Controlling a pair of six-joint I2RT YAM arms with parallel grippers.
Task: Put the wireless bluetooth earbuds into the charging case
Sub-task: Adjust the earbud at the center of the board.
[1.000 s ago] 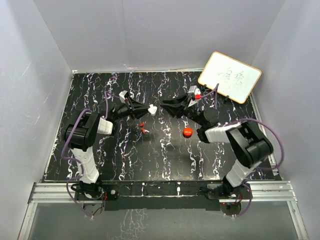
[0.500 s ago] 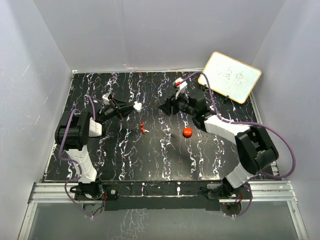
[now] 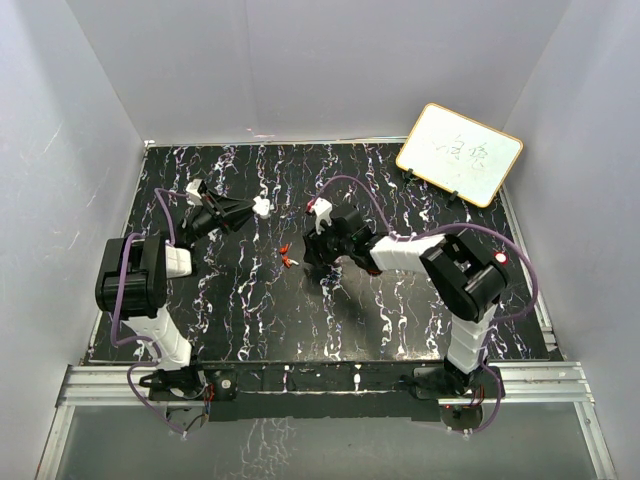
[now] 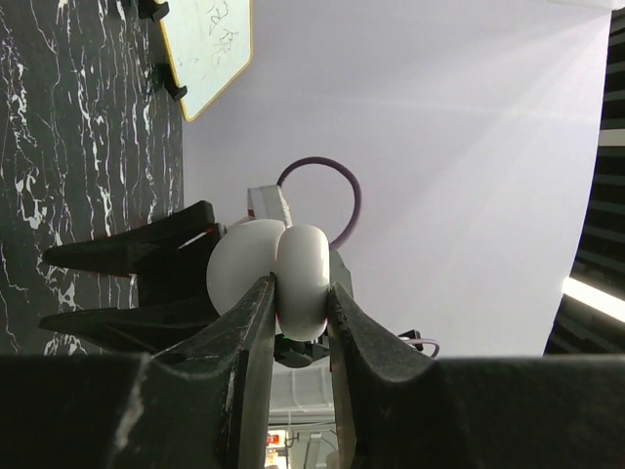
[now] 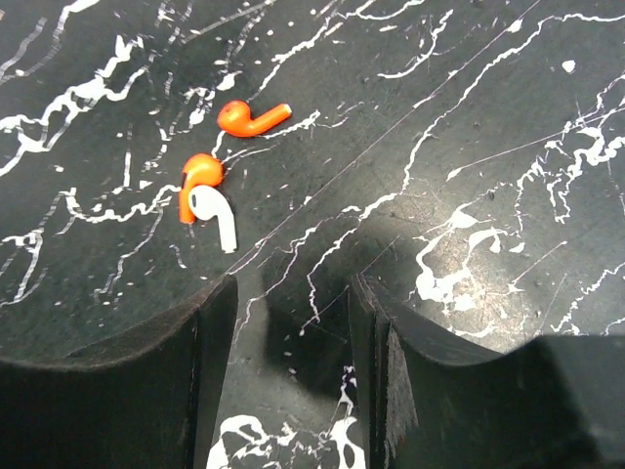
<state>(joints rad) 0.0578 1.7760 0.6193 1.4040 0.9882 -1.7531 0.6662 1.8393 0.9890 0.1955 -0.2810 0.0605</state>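
Observation:
Two red earbuds [image 5: 249,117] [image 5: 200,174] and one white earbud [image 5: 217,217] lie close together on the black marbled table; in the top view they show as a tiny cluster [image 3: 288,256]. My right gripper [image 5: 293,322] is open and empty, low over the table, with the earbuds just ahead and to its left; in the top view it [image 3: 308,256] sits right beside them. My left gripper [image 4: 298,288] is shut on the white charging case [image 4: 293,259] and holds it above the table at the back left [image 3: 262,207].
A whiteboard [image 3: 459,153] leans at the back right corner and also shows in the left wrist view [image 4: 210,49]. White walls enclose the table on three sides. My right arm [image 3: 400,250] stretches across the table's middle.
My left gripper has drawn back to the left with the white case. My right gripper has swung left and down to the earbuds. The red disc now lies hidden under the right arm.

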